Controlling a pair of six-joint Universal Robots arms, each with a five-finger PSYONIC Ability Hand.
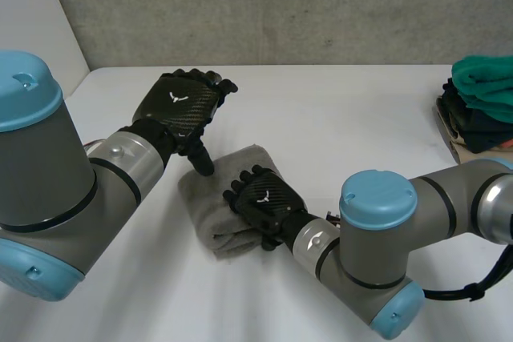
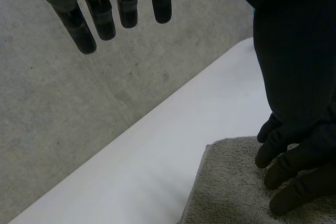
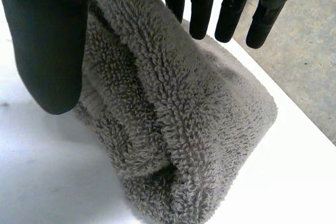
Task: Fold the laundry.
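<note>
Found a white table running up to a grey concrete wall, with bare tabletop beyond the fingertips of the left hand all the way to that wall. Noted a stack of folded clothes, green on top and dark below, well apart from the right hand, out at the table's edge on that arm's side. Saw the left hand up off the table, fingers straight and spread, holding nothing, thumb pointing down at the far edge of a grey terry towel; could not tell whether it touched. Saw the right hand laid on top of that towel, fingers straight, nothing gripped, thumb beside its layered side. Found the towel folded into a thick, lumpy bundle under the right palm, loops coarse, folds stacked at the thumb's side.
</note>
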